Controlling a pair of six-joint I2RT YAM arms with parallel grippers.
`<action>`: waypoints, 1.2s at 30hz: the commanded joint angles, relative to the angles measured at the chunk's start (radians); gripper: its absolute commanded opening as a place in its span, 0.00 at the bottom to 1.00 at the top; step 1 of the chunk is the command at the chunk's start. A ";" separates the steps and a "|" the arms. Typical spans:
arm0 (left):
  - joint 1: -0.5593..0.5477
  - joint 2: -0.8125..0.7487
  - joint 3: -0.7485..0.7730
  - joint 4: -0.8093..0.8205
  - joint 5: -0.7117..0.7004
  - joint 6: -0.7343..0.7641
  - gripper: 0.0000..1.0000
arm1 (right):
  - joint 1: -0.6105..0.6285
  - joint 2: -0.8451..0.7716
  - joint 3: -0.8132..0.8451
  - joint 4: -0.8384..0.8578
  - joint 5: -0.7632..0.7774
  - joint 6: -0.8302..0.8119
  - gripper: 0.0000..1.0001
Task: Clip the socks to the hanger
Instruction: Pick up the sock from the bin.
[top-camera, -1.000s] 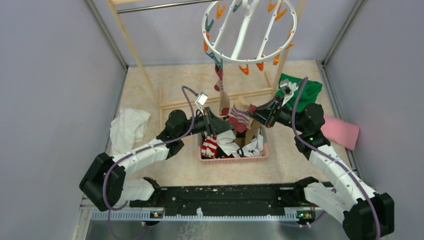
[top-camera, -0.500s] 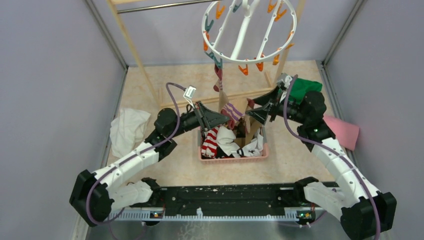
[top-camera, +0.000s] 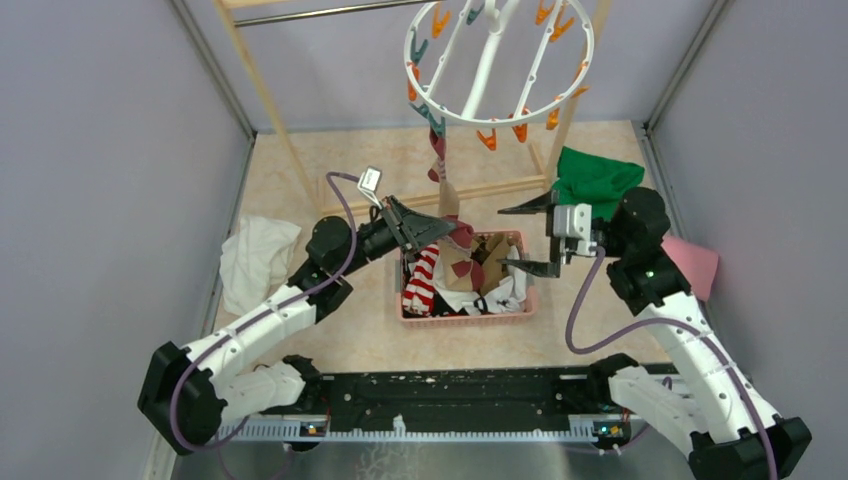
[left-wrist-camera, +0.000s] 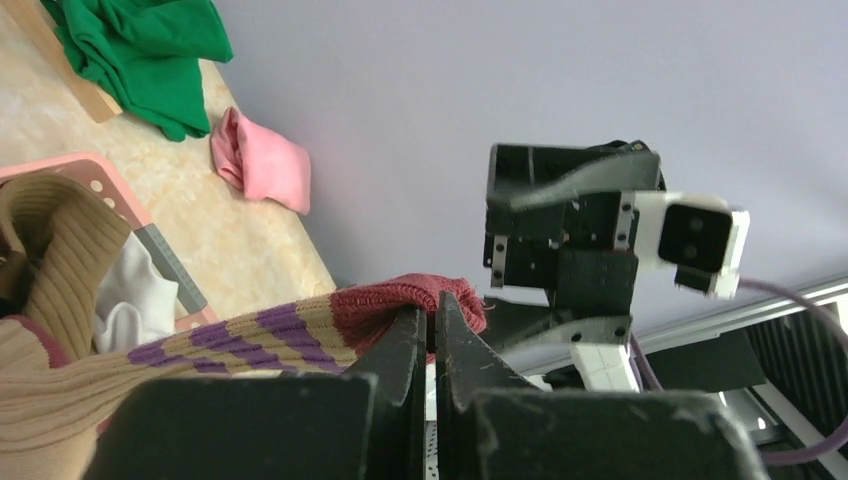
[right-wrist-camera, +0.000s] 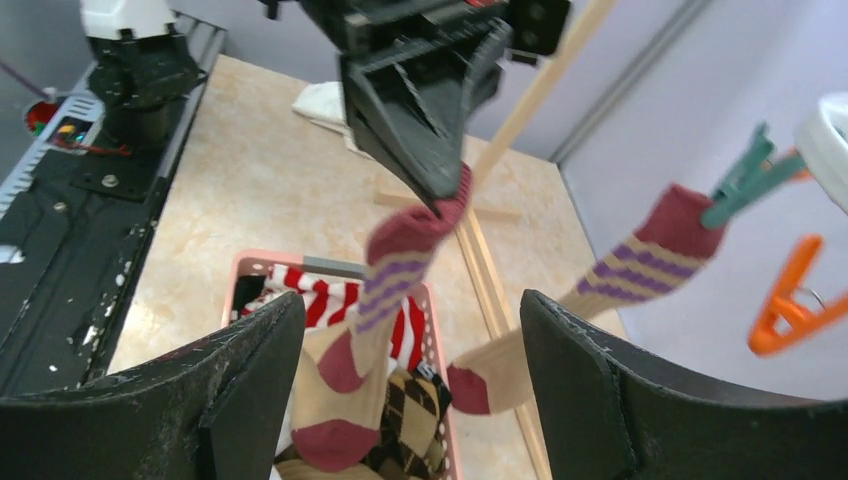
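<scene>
Right now the left gripper (top-camera: 441, 228) is pinching fully closed on the maroon cuff of the striped sock (top-camera: 463, 262). In the left wrist view it is catching only a thin edge of cuff. The right gripper (top-camera: 528, 238) is standing wide open with nothing in it, facing the sock from 3 o'clock.

The sock is hanging from the left tips alone. Its toe end is trailing down into the pink basket (top-camera: 465, 318) at table centre. The hanger (top-camera: 462, 119) is sitting at 12 o'clock, above and well apart, with one clipped sock (top-camera: 440, 165) already dangling from its 7 o'clock rim.

Risks, as I'm judging them:
- The cuff may be slipping out of that shallow pinch on the lift.
- The toe may be dragging or snagging on the pile in the basket.
- The cuff is bunching, not spread, so feeding it into a peg one-handed is looking hard.
- The arm may be nudging the clipped sock or setting the ring swinging.

Versus a second ago, both grippers were on the sock and it was stretched between them. The right one has let go, opened and turned. That is uncovering the green cloth (top-camera: 598, 180) at 2 o'clock. The sock is now drooping.
</scene>
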 joint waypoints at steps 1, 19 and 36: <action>0.002 0.037 0.049 0.107 -0.011 -0.100 0.00 | 0.113 -0.002 0.001 -0.041 0.038 -0.146 0.77; -0.024 0.112 0.079 0.215 -0.007 -0.139 0.00 | 0.235 0.050 -0.064 0.240 0.392 0.323 0.48; -0.034 0.110 0.082 0.249 -0.018 -0.140 0.00 | 0.236 0.048 -0.076 0.303 0.422 0.402 0.20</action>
